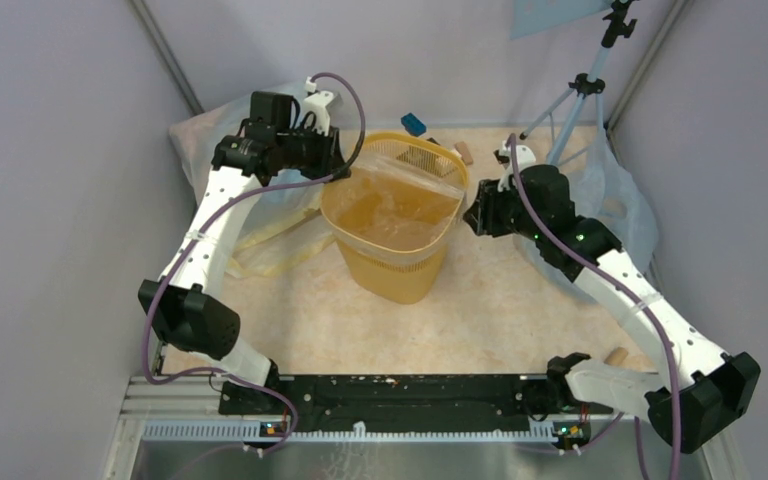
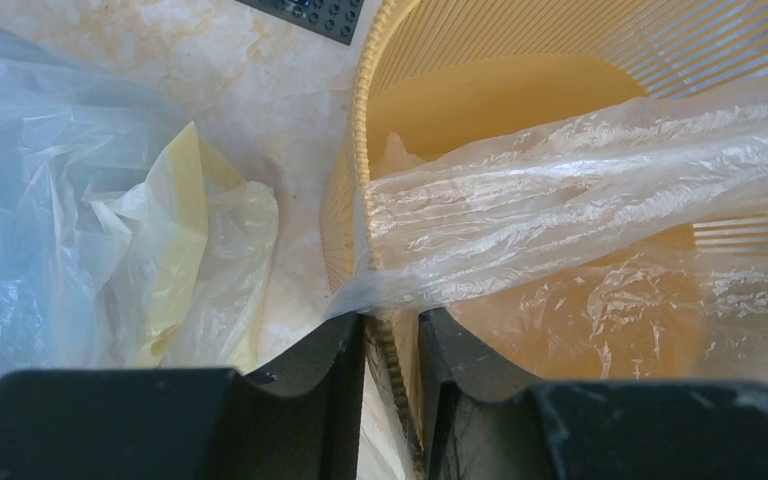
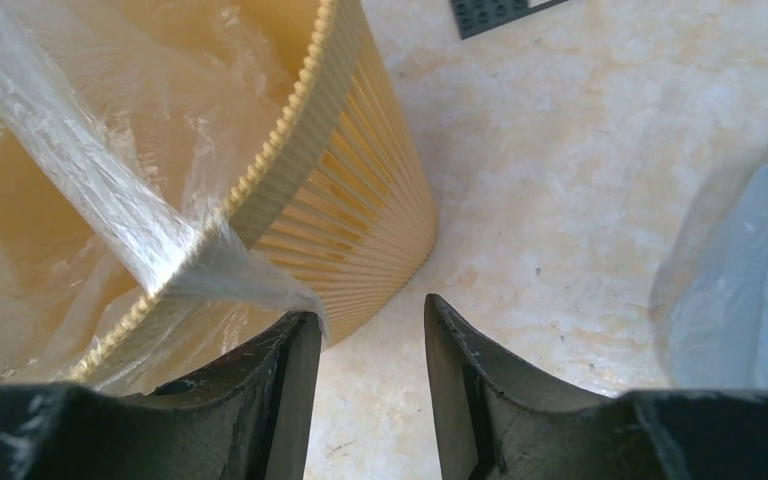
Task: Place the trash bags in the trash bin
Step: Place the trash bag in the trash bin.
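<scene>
Left hand [image 2: 392,325] closing on bag [image 2: 560,200] at bin [image 2: 358,150] rim just ahead; right hand [image 3: 372,315] apart, bag brushing one finger. Close right on it, then ease bag, stretched across bin mouth, down inside gently.
</scene>
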